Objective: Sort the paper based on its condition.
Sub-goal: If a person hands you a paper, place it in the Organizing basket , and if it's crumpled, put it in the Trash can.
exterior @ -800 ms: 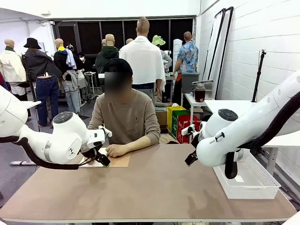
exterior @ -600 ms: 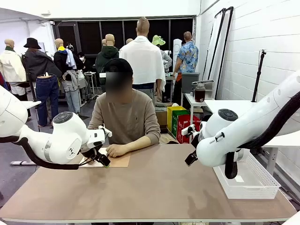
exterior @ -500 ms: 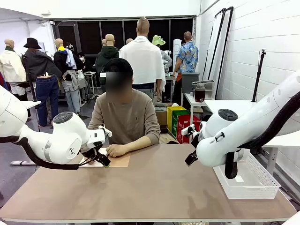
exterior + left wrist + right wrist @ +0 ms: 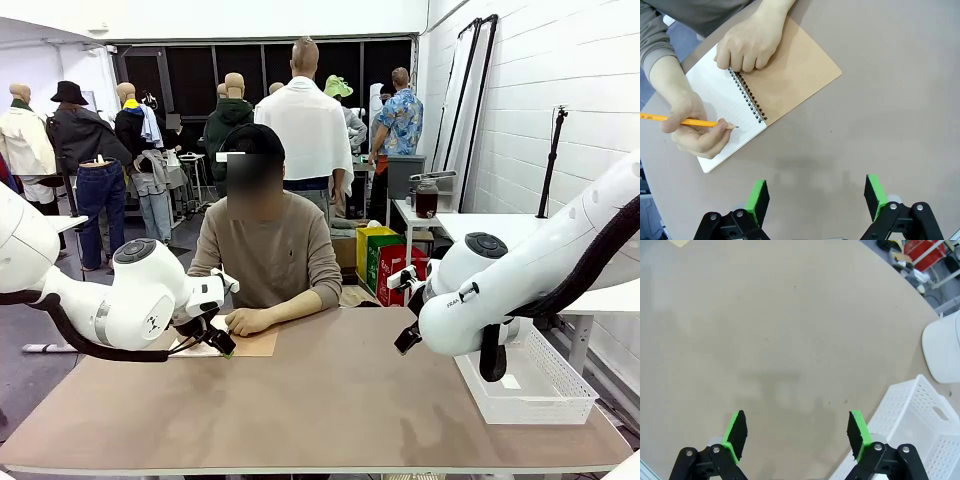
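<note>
A spiral notebook (image 4: pixel 790 75) with a brown cover lies open on the table (image 4: pixel 330 400) in front of the person. One hand (image 4: pixel 747 47) rests on its binding. The other hand holds a yellow pencil (image 4: pixel 685 121) with its tip on the white bound page (image 4: pixel 720 100). The loose paper is out of view. My left gripper (image 4: pixel 815 186) hangs open above the bare table, just short of the notebook (image 4: pixel 252 345), with nothing between its fingers. My right gripper (image 4: pixel 797 420) is open too, over bare tabletop beside the basket.
A white lattice basket (image 4: pixel 520 415) stands at the table's right edge, and its corner (image 4: pixel 910 415) lies close to my right gripper. The person sits at the far side. The wide middle of the brown table lies between my arms.
</note>
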